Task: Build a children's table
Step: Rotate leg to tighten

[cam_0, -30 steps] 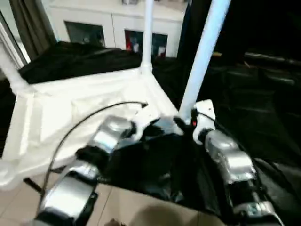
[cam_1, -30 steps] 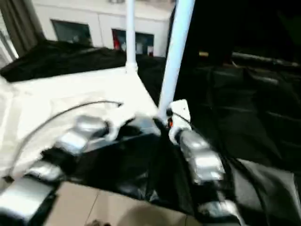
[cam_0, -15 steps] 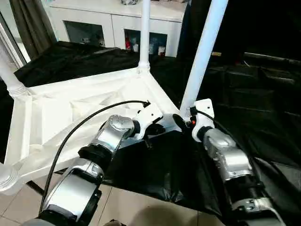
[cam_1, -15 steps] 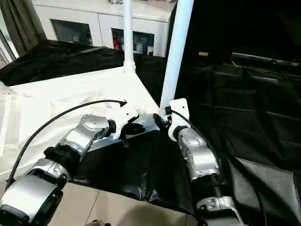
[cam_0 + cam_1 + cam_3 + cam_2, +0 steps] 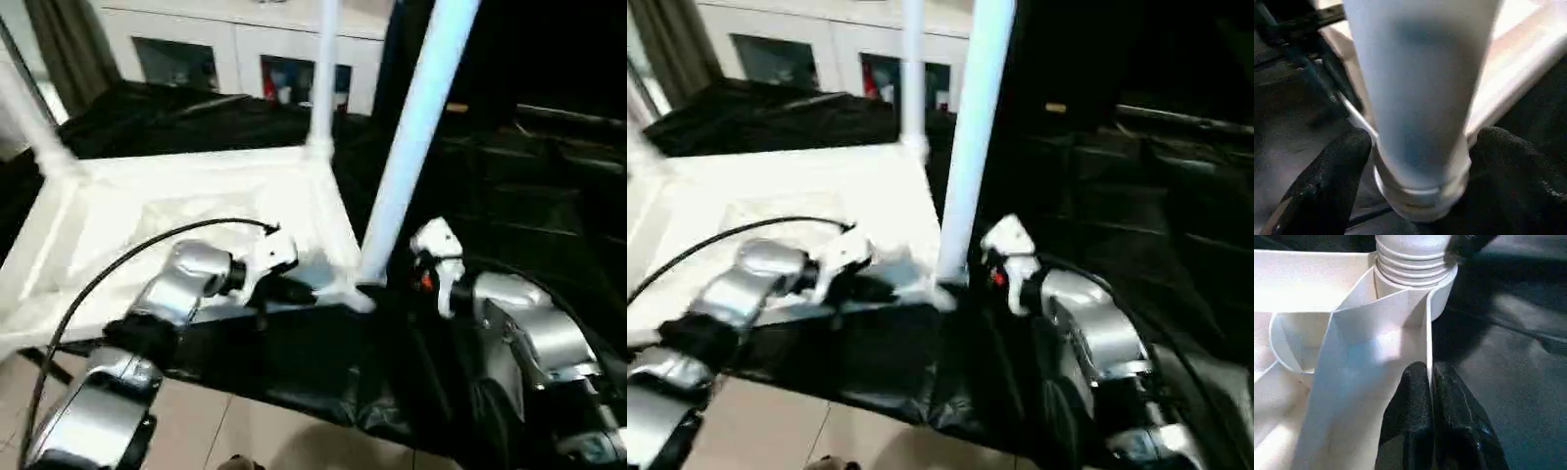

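1. The table top [image 5: 176, 211] lies upside down on black sheeting [image 5: 509, 196].
2. The left gripper [image 5: 1429, 382] has its jaws closed on the top's edge rib, probably to steady it.
3. The right gripper [image 5: 1415, 161] has its jaws open around the near leg [image 5: 411, 137], not squeezing it.

A room set up for robot trials.
A white cabinet [image 5: 245, 49] with glass doors, curtain [image 5: 69, 44], black sheeting [image 5: 529, 196] showed it.
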